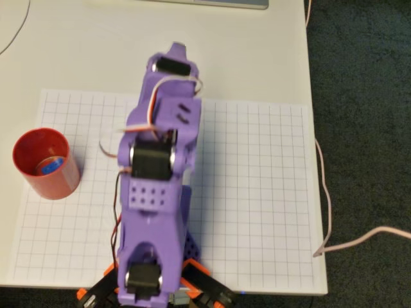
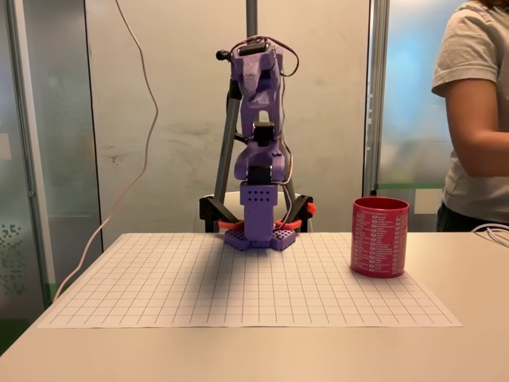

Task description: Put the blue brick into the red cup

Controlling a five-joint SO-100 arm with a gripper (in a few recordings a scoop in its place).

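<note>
We are seeing the blue brick (image 1: 50, 165) lying inside the red cup (image 1: 45, 164) on the grid sheet (image 1: 257, 192); person (image 2: 473, 119) standing nearby; gripper (image 1: 174, 51) state: closed.

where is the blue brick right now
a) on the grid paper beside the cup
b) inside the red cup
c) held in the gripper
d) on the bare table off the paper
b: in the overhead view the blue brick lies at the bottom of the red cup.

The blue brick (image 1: 49, 165) lies inside the red cup (image 1: 45, 164), left of the arm (image 1: 157, 192) in the overhead view.
</note>
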